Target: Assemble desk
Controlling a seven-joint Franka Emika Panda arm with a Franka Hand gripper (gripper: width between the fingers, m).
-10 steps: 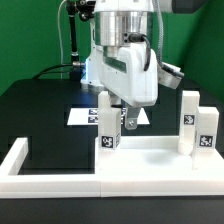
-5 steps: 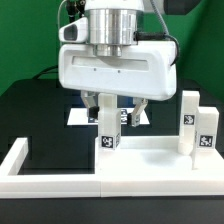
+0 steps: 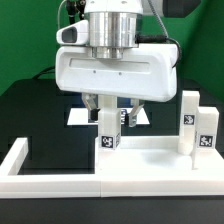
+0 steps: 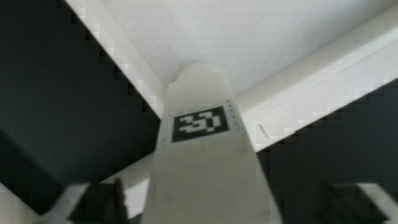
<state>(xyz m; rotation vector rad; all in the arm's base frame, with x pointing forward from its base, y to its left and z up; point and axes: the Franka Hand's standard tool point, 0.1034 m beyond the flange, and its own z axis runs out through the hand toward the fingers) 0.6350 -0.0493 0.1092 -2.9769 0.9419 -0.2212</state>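
Straddling one upright desk leg (image 3: pixel 109 125), the pincer (image 3: pixel 112 112) has a finger on each side w/ jaws part open; can't tell if it's gripping yet. Leg stands on the desk top (image 3: pixel 150 160) on the black worktop (image 3: pixel 35 115). Looks light, stiff, smooth plastic; grab flat sides, near top.
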